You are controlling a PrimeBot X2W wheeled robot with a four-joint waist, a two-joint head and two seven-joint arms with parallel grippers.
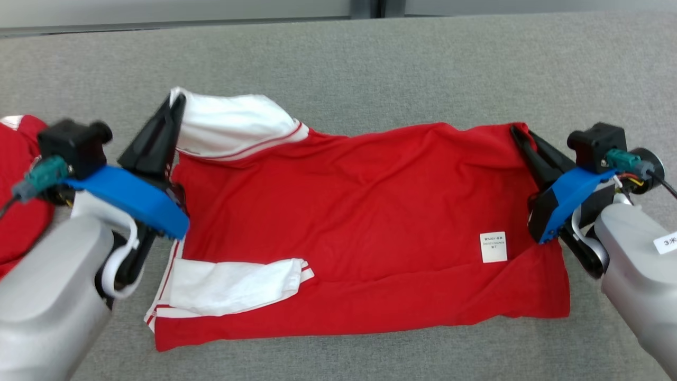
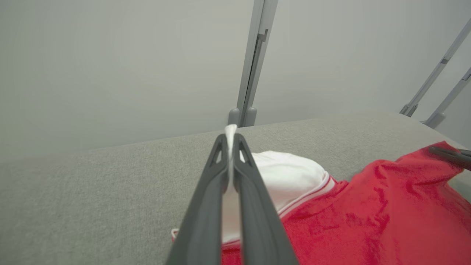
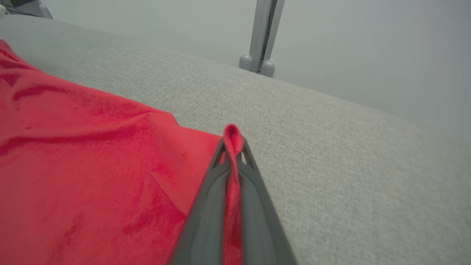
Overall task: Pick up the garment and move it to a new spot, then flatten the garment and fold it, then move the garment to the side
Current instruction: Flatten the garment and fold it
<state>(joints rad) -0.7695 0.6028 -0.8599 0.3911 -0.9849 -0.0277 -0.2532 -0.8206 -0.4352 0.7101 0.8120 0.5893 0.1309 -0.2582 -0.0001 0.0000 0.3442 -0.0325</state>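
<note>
Pinches white sleeve [image 1: 232,127] of soft red-and-white jersey shirt [image 1: 359,211] with left gripper [image 2: 230,138], red corner [image 3: 232,132] with right gripper [image 3: 232,147]; risks slippage under uneven pull.

Bright even light, soft shadows; wrist views blurred near lens.

A grey felt-like tabletop [image 1: 370,63] stretches wide; at its far edge a grey upright post [image 2: 254,62] stands against a plain pale wall [image 2: 110,66], evenly lit
</note>
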